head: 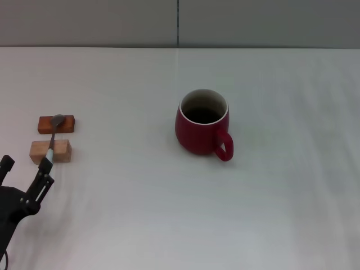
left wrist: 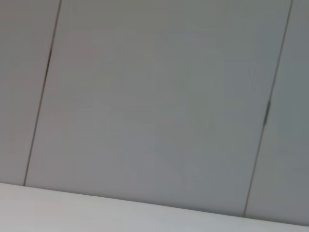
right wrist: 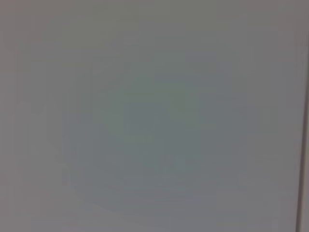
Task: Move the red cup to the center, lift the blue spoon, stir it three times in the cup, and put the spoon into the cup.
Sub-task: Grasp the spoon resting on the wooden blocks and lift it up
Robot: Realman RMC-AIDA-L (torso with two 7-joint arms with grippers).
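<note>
Red cup near the table's centre; blue spoon bridging two blocks at the left.

The glossy, rounded red cup [head: 201, 122] is standing upright, its loop handle pointing toward the robot's right; the slim blue spoon [head: 53, 135] is lying lengthwise front-to-back, grey bowl on the far reddish block [head: 56, 124], handle over the pale wooden block [head: 51, 151]; the left gripper [head: 23, 171] is hovering with fingers spread, grasping nothing.

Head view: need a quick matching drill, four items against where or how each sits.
Items:
1. red cup
2. blue spoon
3. left pincer
4. darker wooden block

Places:
A. under the spoon's bowl
B. laid across the two blocks
C. near the table's middle, handle toward the robot's right
D. open, just short of the spoon's handle tip

Pairs: 1-C, 2-B, 3-D, 4-A
</note>
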